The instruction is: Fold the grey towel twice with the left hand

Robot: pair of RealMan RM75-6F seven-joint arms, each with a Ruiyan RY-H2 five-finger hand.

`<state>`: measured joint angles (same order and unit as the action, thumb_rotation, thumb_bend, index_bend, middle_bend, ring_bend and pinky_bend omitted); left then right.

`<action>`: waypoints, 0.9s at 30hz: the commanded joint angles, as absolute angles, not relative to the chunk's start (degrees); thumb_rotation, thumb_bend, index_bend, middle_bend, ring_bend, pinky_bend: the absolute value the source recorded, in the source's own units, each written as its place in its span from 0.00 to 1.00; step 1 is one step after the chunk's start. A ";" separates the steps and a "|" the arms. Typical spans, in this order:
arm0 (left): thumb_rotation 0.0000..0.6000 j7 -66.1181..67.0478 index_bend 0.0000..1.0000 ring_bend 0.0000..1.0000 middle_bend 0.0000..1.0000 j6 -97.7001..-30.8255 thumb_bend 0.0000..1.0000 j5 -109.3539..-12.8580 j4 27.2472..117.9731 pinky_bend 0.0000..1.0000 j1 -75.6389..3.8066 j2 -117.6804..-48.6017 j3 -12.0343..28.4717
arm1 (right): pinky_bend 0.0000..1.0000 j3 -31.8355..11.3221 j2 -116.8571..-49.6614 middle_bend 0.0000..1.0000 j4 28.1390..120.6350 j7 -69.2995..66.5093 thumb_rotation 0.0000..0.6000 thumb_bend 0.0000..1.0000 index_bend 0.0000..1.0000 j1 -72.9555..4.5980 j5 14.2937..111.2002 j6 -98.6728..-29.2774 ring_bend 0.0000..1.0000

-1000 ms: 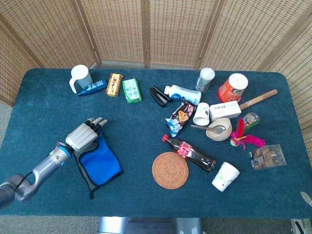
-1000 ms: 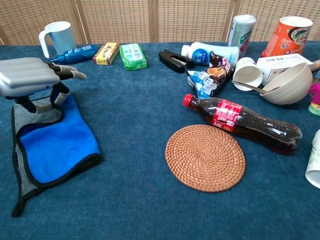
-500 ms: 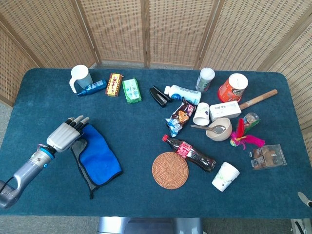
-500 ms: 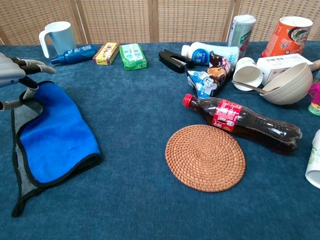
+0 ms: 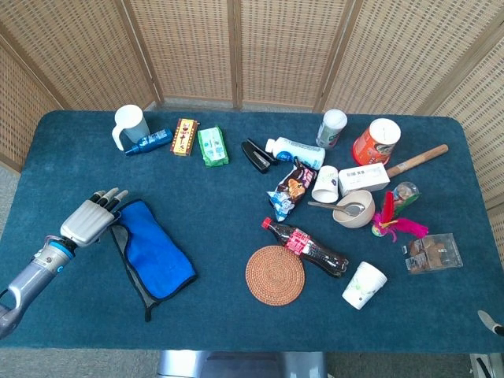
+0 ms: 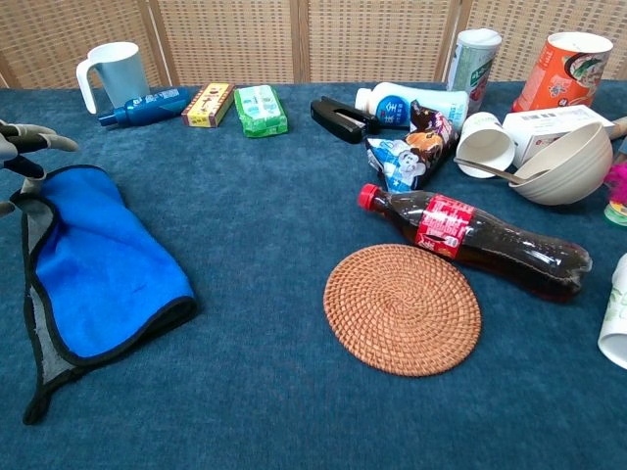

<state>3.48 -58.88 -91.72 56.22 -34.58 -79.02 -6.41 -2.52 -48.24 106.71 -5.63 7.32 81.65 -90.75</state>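
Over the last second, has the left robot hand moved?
Yes. The left robot hand has pulled the towel's edge left, farther from the woven coaster.

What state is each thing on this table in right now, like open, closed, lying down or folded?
towel: folded over, blue side up
left hand: holding the towel's edge
cola bottle: capped, lying down
paper cup: tipped on its side
mug: upright
bowl: upright, spoon inside

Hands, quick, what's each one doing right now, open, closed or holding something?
Left hand: partly closed, holding the towel's left edge.
Right hand: barely in view, so it cannot be told.
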 commanded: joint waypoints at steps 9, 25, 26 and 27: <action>1.00 5.04 0.18 0.00 0.00 -57.68 0.52 -88.89 56.35 0.16 -33.43 -78.73 -4.81 | 0.00 -2.27 -48.12 0.00 106.91 -5.77 1.00 0.00 0.00 7.51 82.30 -91.18 0.00; 1.00 3.67 0.44 0.00 0.00 -59.13 0.52 -91.59 59.57 0.16 -33.38 -77.34 -5.54 | 0.00 -2.14 -47.87 0.00 106.90 -6.33 1.00 0.00 0.00 7.55 82.50 -91.23 0.00; 1.00 3.49 0.41 0.00 0.00 -59.24 0.52 -91.56 59.65 0.17 -33.36 -77.31 -5.43 | 0.00 -2.15 -47.86 0.00 106.90 -6.35 1.00 0.00 0.00 7.57 82.50 -91.27 0.00; 1.00 3.15 0.38 0.00 0.00 -59.51 0.52 -91.59 59.78 0.17 -33.34 -77.27 -5.30 | 0.00 -2.15 -47.87 0.00 106.90 -6.37 1.00 0.00 0.00 7.59 82.49 -91.32 0.00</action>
